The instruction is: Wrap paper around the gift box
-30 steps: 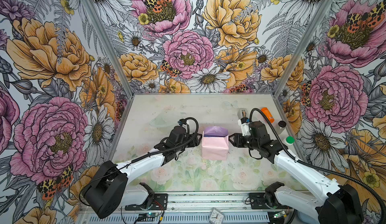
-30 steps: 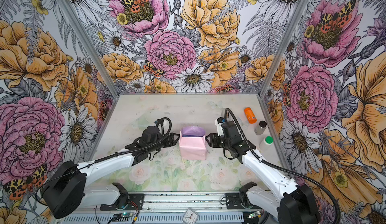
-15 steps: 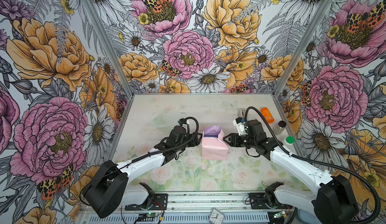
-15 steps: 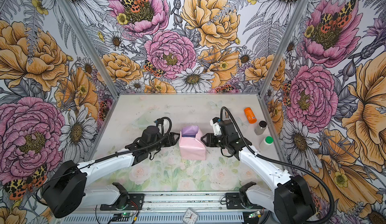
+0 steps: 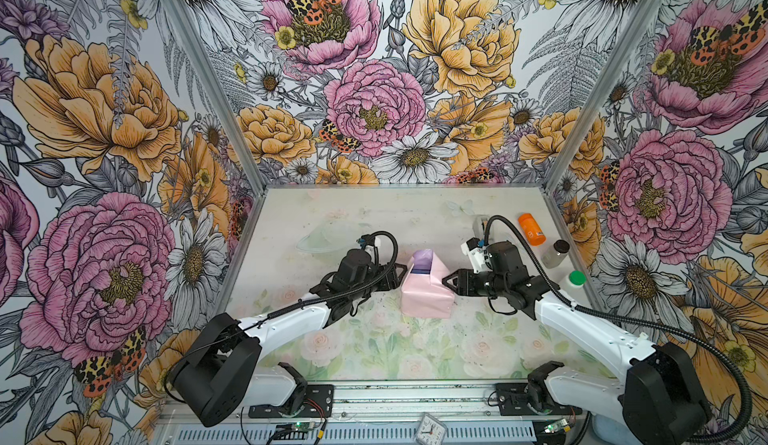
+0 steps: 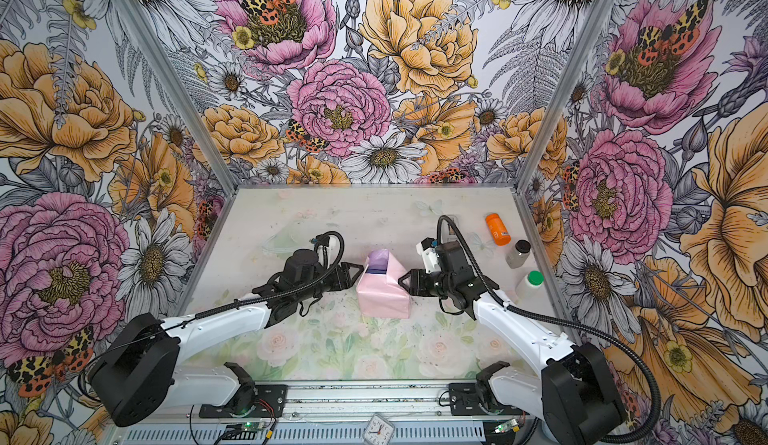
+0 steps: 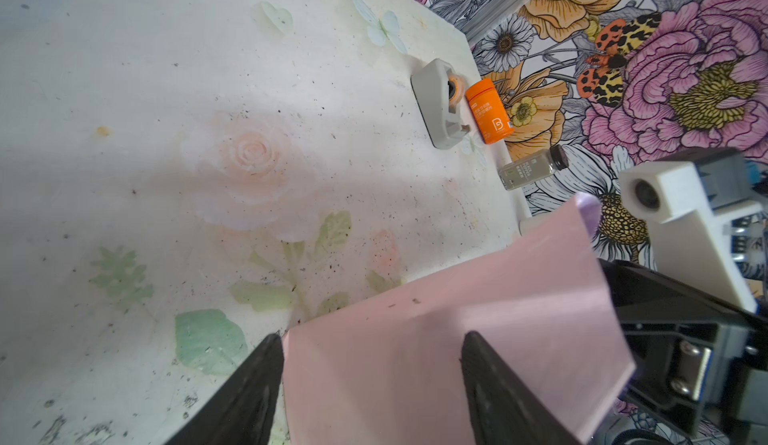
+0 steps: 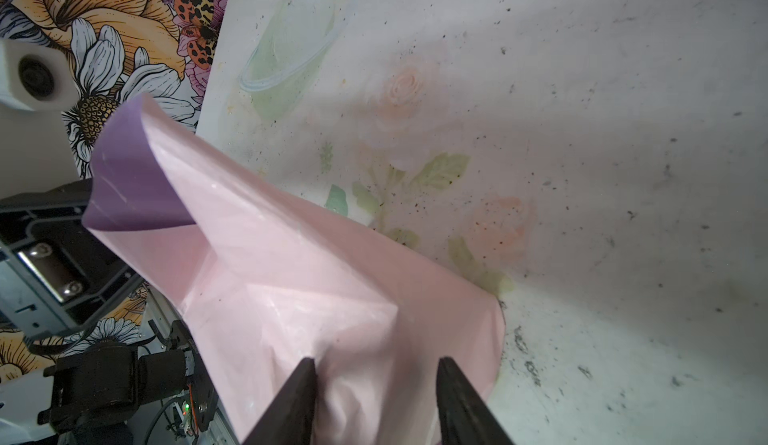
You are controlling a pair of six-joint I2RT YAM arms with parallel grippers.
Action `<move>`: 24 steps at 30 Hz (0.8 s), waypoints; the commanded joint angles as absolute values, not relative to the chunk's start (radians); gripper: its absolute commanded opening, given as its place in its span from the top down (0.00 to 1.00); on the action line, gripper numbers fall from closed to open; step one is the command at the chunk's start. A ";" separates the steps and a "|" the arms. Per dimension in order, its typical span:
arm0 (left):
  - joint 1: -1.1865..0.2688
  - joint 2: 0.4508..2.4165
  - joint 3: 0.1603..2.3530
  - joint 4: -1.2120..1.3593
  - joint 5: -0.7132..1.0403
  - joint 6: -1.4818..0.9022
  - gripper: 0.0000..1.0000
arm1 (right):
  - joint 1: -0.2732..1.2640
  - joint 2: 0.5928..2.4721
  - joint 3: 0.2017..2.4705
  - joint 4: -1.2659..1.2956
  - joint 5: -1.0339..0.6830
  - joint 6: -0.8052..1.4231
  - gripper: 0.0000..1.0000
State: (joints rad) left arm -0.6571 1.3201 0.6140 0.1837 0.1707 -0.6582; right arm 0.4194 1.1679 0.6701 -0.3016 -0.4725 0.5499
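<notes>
At the centre of the table [image 5: 374,222], in both top views, the gift box [image 5: 419,273] sits almost wholly covered by the paper [image 5: 424,301], pink face outward. Only a navy sliver shows at the parcel's upper end, below an upright lilac flap [image 5: 423,257]. The left gripper [image 5: 400,274] touches the parcel's left side, the right gripper [image 5: 447,283] its right. Both sets of jaws stand apart, tips against paper. The sides look wrapped; the top seems to need folding shut and sealing.
</notes>
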 commanded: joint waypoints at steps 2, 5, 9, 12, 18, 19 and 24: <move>-0.672 1.349 0.632 0.251 0.225 -0.636 0.30 | 0.426 1.200 0.630 -0.381 -0.452 0.541 0.52; -0.676 1.378 0.637 0.250 0.221 -0.637 0.30 | 0.427 1.201 0.633 -0.381 -0.451 0.539 0.52; -0.678 1.413 0.639 0.252 0.228 -0.640 0.30 | 0.428 1.200 0.631 -0.380 -0.452 0.538 0.52; -0.679 1.434 0.643 0.262 0.258 -0.631 0.31 | 0.427 1.200 0.630 -0.381 -0.450 0.538 0.52; -0.679 1.476 0.647 0.258 0.322 -0.605 0.31 | 0.428 1.181 0.646 -0.381 -0.434 0.537 0.51; -0.679 1.481 0.649 0.253 0.325 -0.601 0.31 | 0.428 1.174 0.652 -0.380 -0.427 0.532 0.51; -0.678 1.508 0.660 0.241 0.335 -0.580 0.32 | 0.466 1.142 0.709 -0.379 -0.304 0.450 0.51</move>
State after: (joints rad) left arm -0.6720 1.4799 0.6567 0.2836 0.2958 -0.6243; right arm 0.4412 1.1561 0.6773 -0.3103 -0.4126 0.5251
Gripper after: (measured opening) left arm 0.677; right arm 0.490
